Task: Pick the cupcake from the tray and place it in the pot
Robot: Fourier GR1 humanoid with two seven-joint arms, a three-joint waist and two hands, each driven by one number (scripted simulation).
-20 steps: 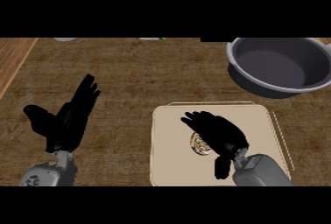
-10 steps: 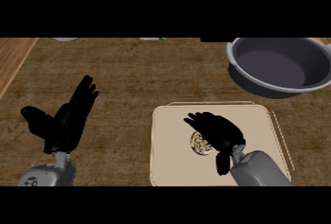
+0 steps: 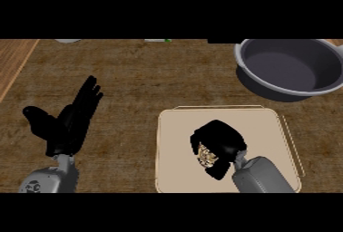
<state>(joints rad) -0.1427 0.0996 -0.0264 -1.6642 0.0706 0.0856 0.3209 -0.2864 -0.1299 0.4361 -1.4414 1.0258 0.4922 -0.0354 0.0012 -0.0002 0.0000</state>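
A beige tray (image 3: 261,122) lies on the counter at the lower right. The cupcake (image 3: 207,157) sits on it, only a brown and cream sliver showing. My right hand (image 3: 221,140) covers it from above, fingers curled down round it and the thumb below it. The grey pot (image 3: 289,68) stands at the upper right, beyond the tray, with nothing inside. My left hand (image 3: 67,124) rests open at the left over the counter, fingers pointing up.
The dark wood counter (image 3: 147,86) spreads between the hands and the pot. A lighter wooden strip (image 3: 12,59) runs along the far left edge. Small white and green items (image 3: 158,40) peek in at the top edge.
My right hand's fingers have curled in and closed down over the cupcake. The left hand has stayed where it was.
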